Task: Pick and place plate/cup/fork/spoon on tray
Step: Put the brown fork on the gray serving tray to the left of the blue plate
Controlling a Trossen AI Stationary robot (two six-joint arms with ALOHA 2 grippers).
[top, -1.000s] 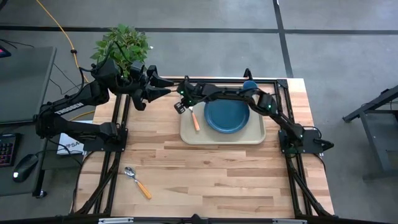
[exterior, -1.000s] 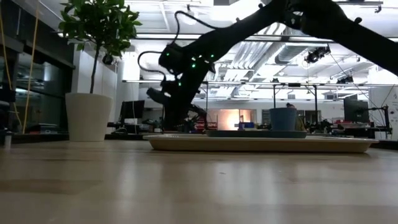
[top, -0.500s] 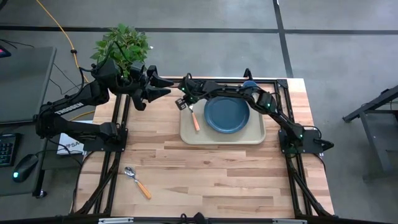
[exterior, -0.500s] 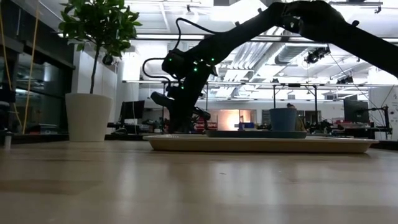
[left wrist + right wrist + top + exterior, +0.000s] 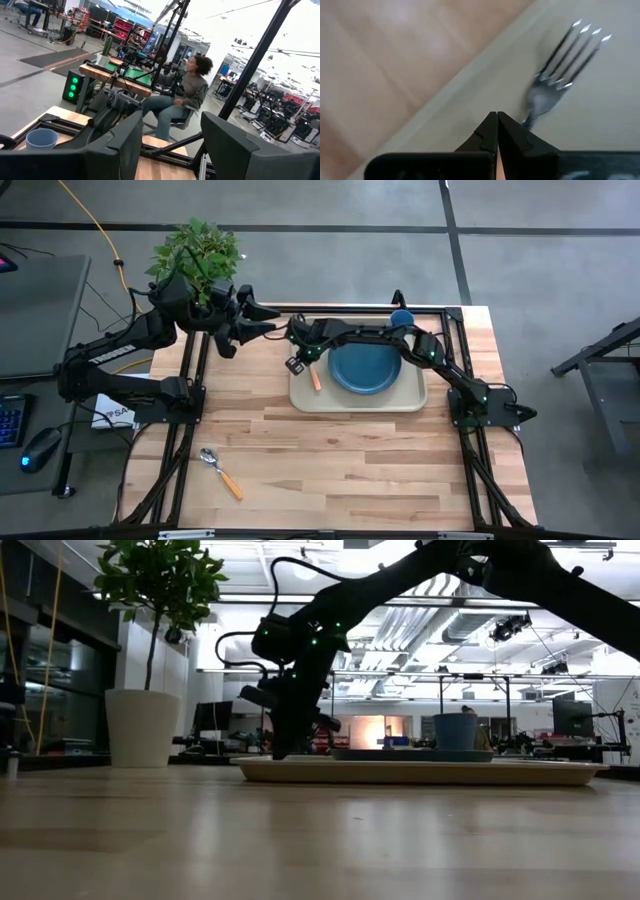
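The right claw (image 5: 296, 364), pinched fully shut on nothing, has swung over the last second from beside the far-left corner of the cream rectangular plastic tray (image 5: 410, 402) down its left edge, so that it now hangs over the rim by the slim orange-handled fork with silver tines (image 5: 313, 375). That fork lies free on the tray beside the round dark blue plate (image 5: 365, 366) and small light-blue cup (image 5: 401, 319), so three pieces look placed. Only the orange-handled spoon with a shiny oval bowl (image 5: 221, 473) remains on the wooden desk (image 5: 340, 460), well apart, while the left claw (image 5: 262, 318) waits with fingers half open by the leafy potted plant (image 5: 197, 252).
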